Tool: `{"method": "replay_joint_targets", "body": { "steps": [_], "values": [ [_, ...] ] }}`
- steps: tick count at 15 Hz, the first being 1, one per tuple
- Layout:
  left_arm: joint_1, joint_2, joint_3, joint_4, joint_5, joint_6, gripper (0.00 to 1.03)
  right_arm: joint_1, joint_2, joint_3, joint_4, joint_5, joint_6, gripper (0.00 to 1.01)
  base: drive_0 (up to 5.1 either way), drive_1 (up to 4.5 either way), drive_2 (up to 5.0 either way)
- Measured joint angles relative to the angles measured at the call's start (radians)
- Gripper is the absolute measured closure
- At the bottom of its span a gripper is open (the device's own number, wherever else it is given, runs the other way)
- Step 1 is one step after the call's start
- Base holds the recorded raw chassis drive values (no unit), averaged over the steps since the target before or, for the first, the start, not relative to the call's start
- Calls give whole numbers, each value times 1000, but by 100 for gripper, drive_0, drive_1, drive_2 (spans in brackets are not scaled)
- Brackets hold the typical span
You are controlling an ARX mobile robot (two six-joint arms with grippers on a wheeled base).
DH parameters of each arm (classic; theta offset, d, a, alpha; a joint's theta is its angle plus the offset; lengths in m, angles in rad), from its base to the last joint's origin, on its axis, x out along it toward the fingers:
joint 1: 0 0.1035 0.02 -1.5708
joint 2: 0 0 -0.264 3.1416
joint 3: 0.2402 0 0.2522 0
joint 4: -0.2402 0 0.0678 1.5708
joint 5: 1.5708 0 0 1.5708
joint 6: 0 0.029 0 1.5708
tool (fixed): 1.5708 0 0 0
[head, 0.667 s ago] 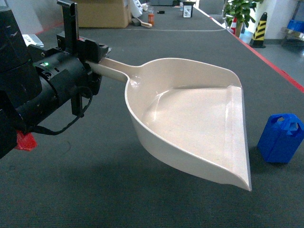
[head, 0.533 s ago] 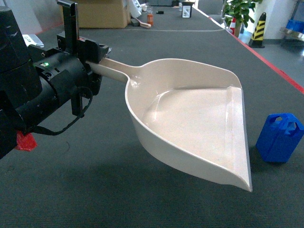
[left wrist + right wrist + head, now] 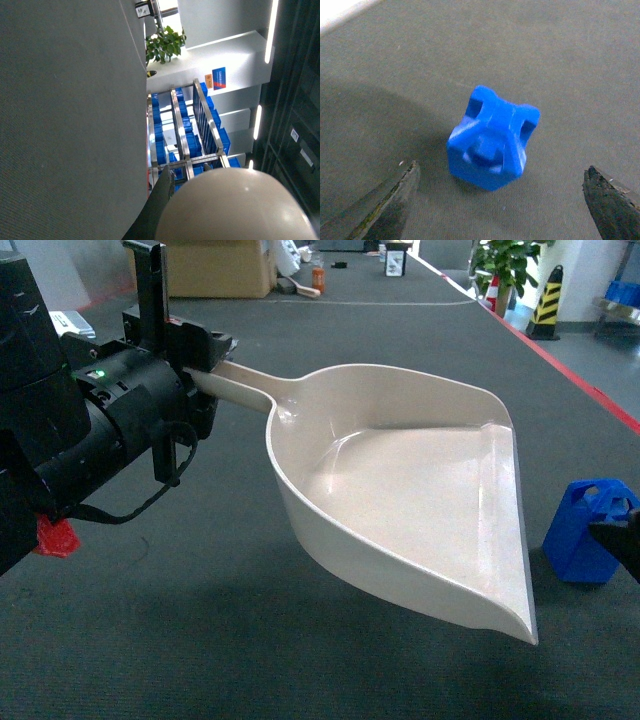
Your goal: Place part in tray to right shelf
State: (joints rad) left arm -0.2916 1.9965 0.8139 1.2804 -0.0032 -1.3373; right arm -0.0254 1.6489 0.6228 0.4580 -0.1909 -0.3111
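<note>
Right now the part [image 3: 492, 145] is sitting on the grey carpeted table top [image 3: 240, 640], off the tray's front lip and apart from it, at the right edge of your head view [image 3: 585, 530]. From the right wrist camera you are looking down on it: a small blue block with notches at its upper corners and a recess in the face turned toward you. Your right gripper [image 3: 502, 200] is hovering over it with its jaws spread wide, one fingertip [image 3: 390, 200] showing low on the left and the other low on the right, both clear of the block. In the head view only a dark piece of that gripper [image 3: 620, 540] is poking in at the right edge, overlapping the part. Your left gripper [image 3: 205, 352] is clamping the handle of the tray [image 3: 400, 500], which is hanging above the table top with its open front facing right and nothing lying in it. From the left wrist camera you are seeing the tray's rounded beige back [image 3: 230, 207] filling the bottom, and beyond it a steel rack [image 3: 182, 135] loaded with blue crates [image 3: 160, 137], with a potted plant [image 3: 165, 42] farther off.
</note>
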Motion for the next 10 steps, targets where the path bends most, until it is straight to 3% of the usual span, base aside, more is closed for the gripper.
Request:
{"method": "replay_joint_targets", "body": {
  "steps": [3, 4, 5, 7, 9, 10],
  "values": [
    [0, 0, 0, 0, -1, 0, 90, 50, 151, 122, -4, 16, 84, 3, 0, 0, 0],
    [0, 0, 0, 0, 0, 0, 90, 64, 191, 144, 3, 47, 109, 6, 0, 0, 0],
    [0, 0, 0, 0, 0, 0, 90, 72, 217, 144, 13, 85, 130, 24, 0, 0, 0],
    [0, 0, 0, 0, 0, 0, 90, 71, 183, 110, 45, 122, 155, 48, 0, 0, 0],
    [0, 0, 0, 0, 0, 0, 90, 80, 26, 43, 58, 164, 150, 54, 0, 0, 0],
    [1, 0, 0, 0, -2, 0, 90, 100, -108, 28, 30, 142, 159, 54, 0, 0, 0]
  ]
}}
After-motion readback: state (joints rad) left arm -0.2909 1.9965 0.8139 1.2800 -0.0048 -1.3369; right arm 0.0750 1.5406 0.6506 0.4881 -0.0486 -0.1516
